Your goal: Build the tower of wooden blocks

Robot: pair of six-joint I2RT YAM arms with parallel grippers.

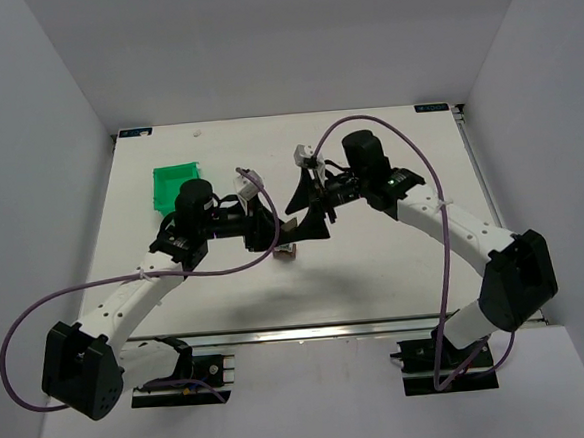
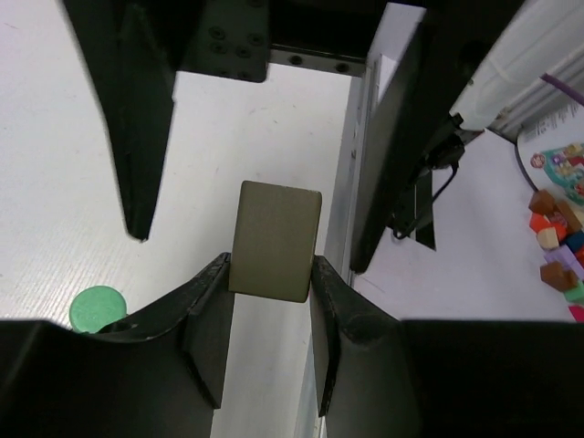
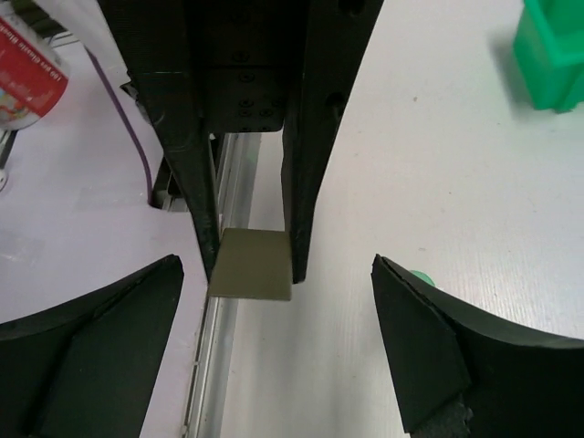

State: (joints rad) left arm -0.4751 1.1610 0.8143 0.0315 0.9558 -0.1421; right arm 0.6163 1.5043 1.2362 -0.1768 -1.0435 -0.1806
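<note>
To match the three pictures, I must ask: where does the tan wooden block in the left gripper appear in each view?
Top view: the wooden block is a small patch near the picture's middle, at the left gripper's tip; hard to make out.
Left wrist: wooden block at the centre, between that gripper's fingers.
Right wrist: wooden block at lower centre, slightly left.
Shared landmark: the left gripper clamping it.

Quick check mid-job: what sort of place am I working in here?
Probably a lab robot test cell: a white table boxed in by plain white walls, left arm and right arm bolted at its near edge, and a small green bin.
</note>
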